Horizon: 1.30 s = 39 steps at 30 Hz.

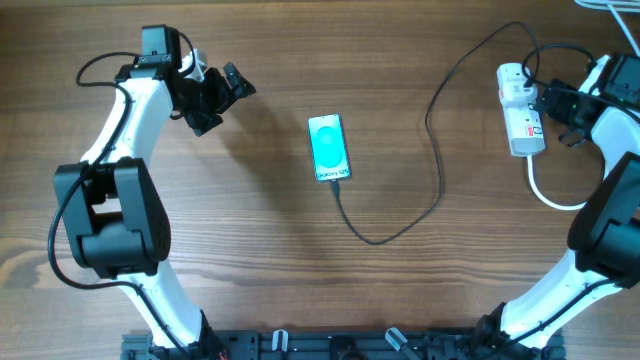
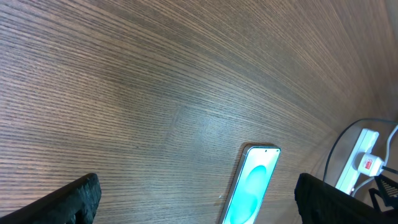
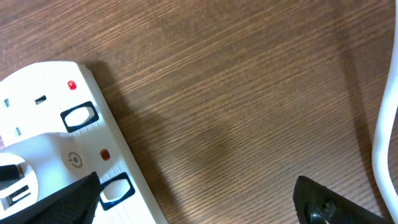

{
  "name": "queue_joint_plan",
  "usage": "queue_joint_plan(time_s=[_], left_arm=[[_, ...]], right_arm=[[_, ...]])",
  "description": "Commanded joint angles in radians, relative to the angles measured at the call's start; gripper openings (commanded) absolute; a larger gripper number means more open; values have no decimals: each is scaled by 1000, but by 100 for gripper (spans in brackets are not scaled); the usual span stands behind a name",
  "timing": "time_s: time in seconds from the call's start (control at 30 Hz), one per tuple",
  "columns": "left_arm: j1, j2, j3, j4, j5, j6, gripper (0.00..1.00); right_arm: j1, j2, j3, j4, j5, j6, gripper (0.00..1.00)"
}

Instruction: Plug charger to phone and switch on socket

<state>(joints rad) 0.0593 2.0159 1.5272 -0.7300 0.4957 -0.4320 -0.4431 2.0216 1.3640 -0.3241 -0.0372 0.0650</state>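
- The small, flat, turquoise-faced phone [image 1: 329, 148] lies mid-surface [image 1: 250, 230]. It looks light, rigid and slick, so pinch it across its long edges.
- The thin black charger cable [image 1: 438, 170] is limp. Its tip meets the phone's lower end, seemingly seated, though it is too small to confirm.
- The white oblong plastic socket strip [image 1: 520, 110] lies beside the right end effector [image 1: 553, 112], whose fingers are apart and empty.
- The left end effector [image 1: 222, 100] also has its fingers apart and is well apart from the phone.
- No containers in view.

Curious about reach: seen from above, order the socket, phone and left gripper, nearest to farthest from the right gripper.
1. socket, just beside the right gripper, far right.
2. phone, mid-table.
3. left gripper, far left side.
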Motion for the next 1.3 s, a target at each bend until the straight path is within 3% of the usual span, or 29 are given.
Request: queue_joint_plan(time_s=[0.0, 0.13, 1.27], left_arm=[[0, -15, 10, 0, 8, 1, 100], [0, -15, 10, 0, 8, 1, 100], [0, -15, 10, 0, 8, 1, 100]], right_arm=[[-3, 17, -37, 24, -17, -9, 100], [-3, 18, -38, 32, -95, -10, 100], [-3, 87, -38, -11, -147, 37, 100]])
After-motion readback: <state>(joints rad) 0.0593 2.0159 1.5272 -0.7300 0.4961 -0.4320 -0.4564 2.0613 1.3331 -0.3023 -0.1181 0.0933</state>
